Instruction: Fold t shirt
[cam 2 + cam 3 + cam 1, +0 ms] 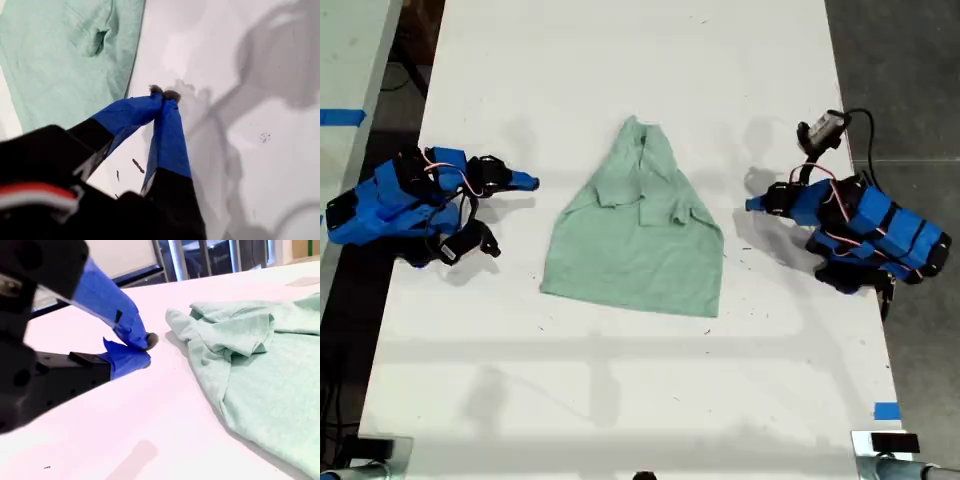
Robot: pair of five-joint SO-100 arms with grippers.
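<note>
The pale mint-green t shirt lies flat and wrinkled in the middle of the white table. Both its sleeves are folded in over the body, and its narrow neck end points to the far edge. My first gripper is on the exterior view's right, shut and empty, just off the shirt's side edge. In its wrist view the tips meet over bare table beside the t shirt. My second gripper is on the exterior view's left, shut and empty. It sits low, a short gap from the t shirt.
A second pale table with blue tape runs along the exterior view's left edge. Dark floor borders the table on the exterior view's right. A blue tape mark and a metal clamp sit near the table's near corner on the exterior view's right.
</note>
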